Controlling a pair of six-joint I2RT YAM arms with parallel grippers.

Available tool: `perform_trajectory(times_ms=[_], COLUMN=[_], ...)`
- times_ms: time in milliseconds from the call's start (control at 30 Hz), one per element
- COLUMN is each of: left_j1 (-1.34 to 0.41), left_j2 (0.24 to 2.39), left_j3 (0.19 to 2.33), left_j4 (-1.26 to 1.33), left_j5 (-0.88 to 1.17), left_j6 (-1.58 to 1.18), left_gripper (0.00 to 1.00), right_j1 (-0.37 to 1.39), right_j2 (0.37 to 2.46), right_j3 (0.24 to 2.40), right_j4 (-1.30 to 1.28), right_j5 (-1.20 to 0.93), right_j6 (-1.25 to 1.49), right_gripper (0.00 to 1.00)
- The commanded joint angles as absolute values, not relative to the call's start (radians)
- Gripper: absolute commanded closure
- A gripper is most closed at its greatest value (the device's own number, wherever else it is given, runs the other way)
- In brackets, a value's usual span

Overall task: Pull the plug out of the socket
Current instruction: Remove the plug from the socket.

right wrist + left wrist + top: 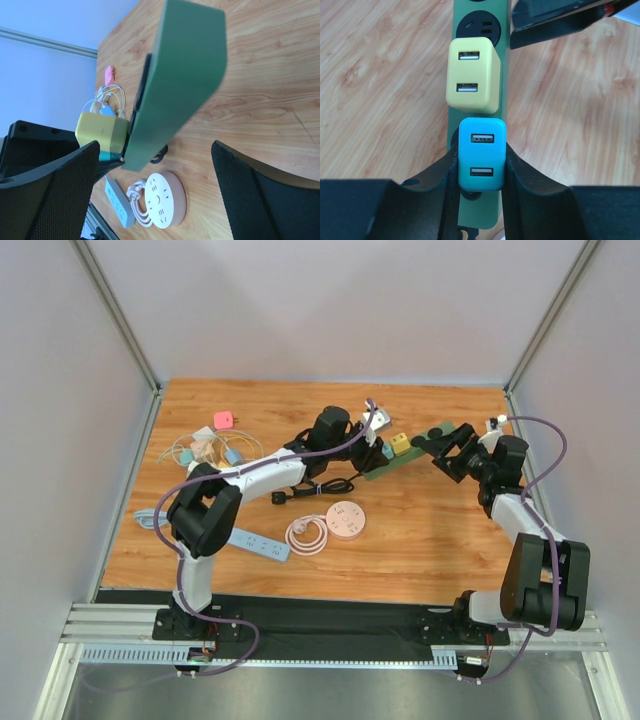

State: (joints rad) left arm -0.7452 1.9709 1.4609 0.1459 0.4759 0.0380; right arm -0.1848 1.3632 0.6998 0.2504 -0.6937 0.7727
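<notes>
Wooden table (420, 540): left gripper (481, 167) clamps the blue plug (481, 147) in a green power strip (185, 75). Right gripper (155, 150) stands open around its right end.

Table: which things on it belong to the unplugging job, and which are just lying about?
Job:
green power strip
blue charger
yellow charger beside it

Lying about:
round socket
pale power strip
pink charger
cable bundle
black cable

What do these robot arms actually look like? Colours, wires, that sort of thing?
Both the left arm and right arm have white links joined by chunky black joints. A purple cable loops loosely along each. Each ends in a black two-finger gripper; the right gripper has fingers with a fine mesh texture. I can read no markings.
</notes>
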Motion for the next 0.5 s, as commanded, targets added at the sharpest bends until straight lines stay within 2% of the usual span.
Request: perform_trajectory(times_ms=[0, 167, 267, 300, 367, 400, 467], left_j1=[-0.784, -0.814, -0.831, -0.836, -0.839, -0.841, -0.841], left_j2=[1.899, 1.901, 1.905, 1.907, 1.913, 1.916, 1.927], left_j3=[1.509, 1.522, 1.523, 1.522, 1.522, 1.522, 1.525], left_j4=[0.296, 0.322, 0.343, 0.35, 0.373, 0.377, 0.383], left_j5=[0.557, 0.572, 0.574, 0.572, 0.569, 0.571, 0.568], left_j6=[0.005, -0.028, -0.044, -0.049, -0.067, -0.071, -0.08], left_gripper=[1.0, 1.0, 1.0, 1.0, 1.0, 1.0, 1.0], right_j1=[-0.187, -0.187, -0.19, -0.192, -0.198, -0.201, -0.207], right_j2=[1.365, 1.396, 1.405, 1.41, 1.41, 1.405, 1.394], right_j3=[0.695, 0.704, 0.706, 0.706, 0.704, 0.7, 0.693], right_j4=[0.333, 0.307, 0.293, 0.291, 0.293, 0.299, 0.327], right_j5=[-0.684, -0.666, -0.653, -0.652, -0.655, -0.664, -0.67], right_j6=[0.834, 0.838, 0.834, 0.834, 0.841, 0.845, 0.857], right_gripper=[0.07, 0.08, 0.13, 0.23, 0.36, 0.5, 0.65])
